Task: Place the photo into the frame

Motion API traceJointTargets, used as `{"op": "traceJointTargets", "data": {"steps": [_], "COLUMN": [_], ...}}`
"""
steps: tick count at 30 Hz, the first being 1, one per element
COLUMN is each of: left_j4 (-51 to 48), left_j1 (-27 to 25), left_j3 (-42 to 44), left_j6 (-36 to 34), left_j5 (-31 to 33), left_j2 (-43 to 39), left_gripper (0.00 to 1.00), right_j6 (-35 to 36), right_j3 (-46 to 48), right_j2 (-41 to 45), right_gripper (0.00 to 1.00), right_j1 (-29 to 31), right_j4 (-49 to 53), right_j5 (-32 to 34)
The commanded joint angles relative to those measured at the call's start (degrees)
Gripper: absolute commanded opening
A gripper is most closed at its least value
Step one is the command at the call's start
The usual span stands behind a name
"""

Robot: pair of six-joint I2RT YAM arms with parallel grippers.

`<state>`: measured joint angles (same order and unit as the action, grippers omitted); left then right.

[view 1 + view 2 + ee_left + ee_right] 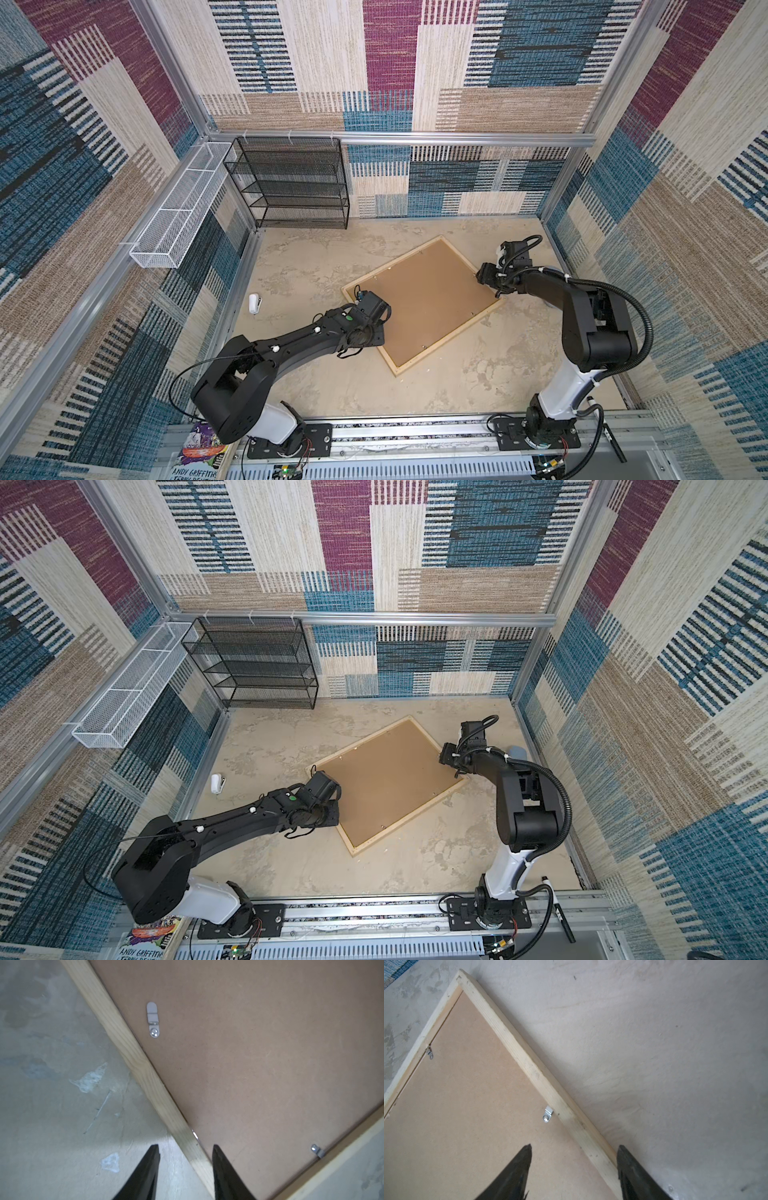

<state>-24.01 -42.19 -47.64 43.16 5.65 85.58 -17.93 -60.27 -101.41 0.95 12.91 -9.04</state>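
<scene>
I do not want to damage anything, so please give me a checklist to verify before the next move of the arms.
1. The frame lies back-up on the table: ok.
2. The backing board sits inside the rails: ok.
3. Clips turned onto the rails: not ok, one clip is turned away.
4. The photo is inside: cannot tell, not visible.
5. The left gripper is open, astride a rail: ok.
6. The right gripper is open, astride a rail: ok.

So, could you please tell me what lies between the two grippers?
The frame, lying back up with its brown backing board, fills the stretch between the left gripper and the right gripper; both top views show it.
</scene>
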Motion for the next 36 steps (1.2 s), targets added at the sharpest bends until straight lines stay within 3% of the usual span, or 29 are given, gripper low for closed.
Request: {"op": "traceJointTargets", "data": {"steps": [1,9,18,26,29,36], "left_j4": [-0.01,-2.63,-5.04,-1.17,-2.22,-3.15], "left_j1": [-0.34,-0.36,-0.26,1.48,2.14,2.65], "left_j3": [-1.11,-2.50,-2.57,-1.07,-2.77,-5.66], "left_j6": [1.03,0.87,-1.17,-8.25,-10.71,-11.74], "left_j5": [-1.43,0.22,2.76,2.44,2.83,4.13], "left_j2": [1.86,4.27,5.39,5.90,7.40,10.44], "left_gripper": [0.45,0.42,0.27,0.18,0.17,0.17], "right_j6": [-0.27,-0.02,0.13,0.39,-0.03,-4.14], "right_j3": [-0.12,-0.12,0.07,-0.14,0.01,3.16], "right_j2": [0.79,2.40,4.57,7.19,7.53,6.66], "right_gripper": [0.67,0.67,0.67,0.67,0.67,0.67], "right_j1": [0.04,0.06,0.05,0.10,0.10,3.94], "right_j4": [-0.51,-0.21,0.19,0.11,-0.39,-8.66], "right_j5": [-0.98,-1.35,-2.05,-4.74,-7.38,-21.50]}}
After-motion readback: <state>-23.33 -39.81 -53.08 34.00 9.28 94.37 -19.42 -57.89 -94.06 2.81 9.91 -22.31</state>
